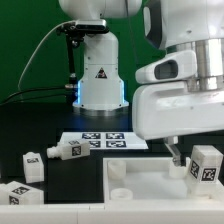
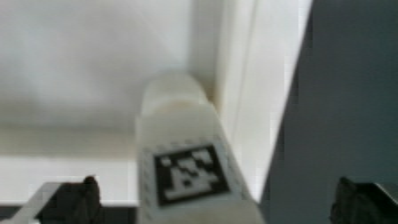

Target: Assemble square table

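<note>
Jaws wide apart, gripping nothing: in your wrist view the gripper (image 2: pixel 217 203) has a fingertip (image 2: pixel 71 200) on either side of the tagged leg (image 2: pixel 183 140), with a clear gap on both sides. Scan the exterior view from its left and you see three loose legs (image 1: pixel 32 165) lying on the dark table (image 1: pixel 25 135). Next comes the marker board (image 1: pixel 100 142), in front of the robot base (image 1: pixel 100 75). The square tabletop (image 1: pixel 135 185) lies at the front. At the exterior view's right, the tagged leg (image 1: pixel 206 165) stands upright at the tabletop's corner, just below your gripper.
</note>
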Motion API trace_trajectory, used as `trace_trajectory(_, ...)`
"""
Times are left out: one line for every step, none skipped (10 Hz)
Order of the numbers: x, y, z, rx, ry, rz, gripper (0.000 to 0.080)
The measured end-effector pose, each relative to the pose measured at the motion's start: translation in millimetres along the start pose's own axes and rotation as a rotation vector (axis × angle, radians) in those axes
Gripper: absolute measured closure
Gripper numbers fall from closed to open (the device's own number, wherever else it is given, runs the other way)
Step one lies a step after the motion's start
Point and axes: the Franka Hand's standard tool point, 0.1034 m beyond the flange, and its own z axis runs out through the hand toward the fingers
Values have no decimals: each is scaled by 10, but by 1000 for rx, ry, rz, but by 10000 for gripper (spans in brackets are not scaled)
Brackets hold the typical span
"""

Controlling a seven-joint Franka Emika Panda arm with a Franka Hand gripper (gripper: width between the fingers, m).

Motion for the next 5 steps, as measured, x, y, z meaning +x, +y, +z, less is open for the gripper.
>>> trace_trajectory(17, 63, -14, 8, -76, -4, 151)
trace_trajectory(61, 51, -38, 12, -106, -9, 151)
trace_trajectory(77, 44, -35, 12, -101, 6, 151)
trace_trajectory(71, 47, -30, 10, -102, 30, 266)
trace_trajectory(71, 47, -29, 10, -102, 44, 266)
